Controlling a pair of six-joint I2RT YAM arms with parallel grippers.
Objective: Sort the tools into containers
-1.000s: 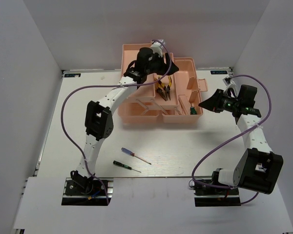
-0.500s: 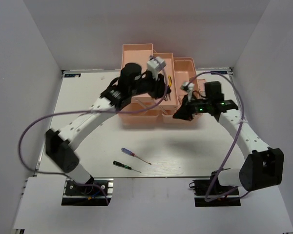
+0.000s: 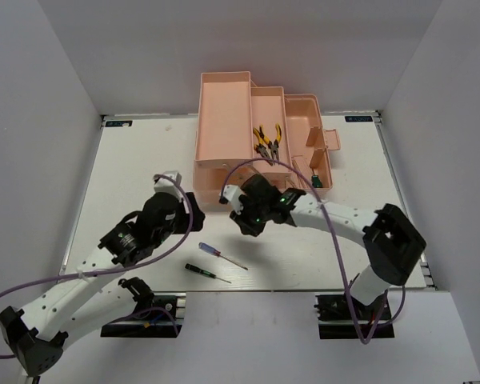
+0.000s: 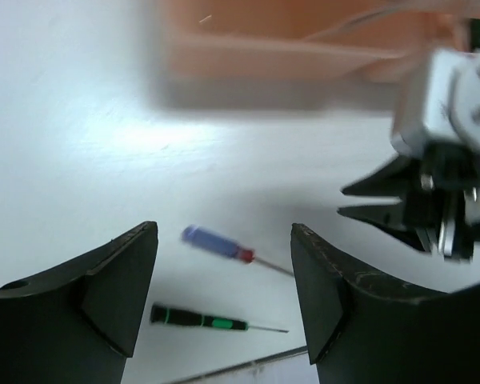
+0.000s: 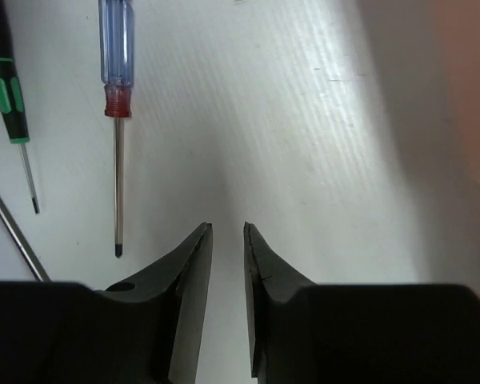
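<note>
The pink toolbox (image 3: 224, 104) stands open at the back, with two yellow-and-black pliers (image 3: 268, 142) in its middle tray and a green-handled driver (image 3: 314, 181) in the right compartment. A blue-handled screwdriver (image 3: 216, 253) and a dark green one (image 3: 204, 273) lie on the table in front. My left gripper (image 3: 182, 214) is wide open and empty, left of them; both show between its fingers (image 4: 216, 244) (image 4: 200, 320). My right gripper (image 3: 242, 224) hangs just above the blue screwdriver (image 5: 116, 48), jaws only slightly apart and empty (image 5: 226, 228). The green screwdriver (image 5: 8, 88) lies beside it.
The toolbox front wall (image 4: 304, 56) is blurred at the top of the left wrist view. My right gripper (image 4: 412, 208) shows at the right of that view. A purple cable (image 3: 304, 192) loops over the table. The table's near edge (image 3: 248, 291) runs just below the screwdrivers.
Both arms have swung from the toolbox toward the near table. The left gripper has dropped low on the left. The right gripper has crossed over to the screwdrivers.
</note>
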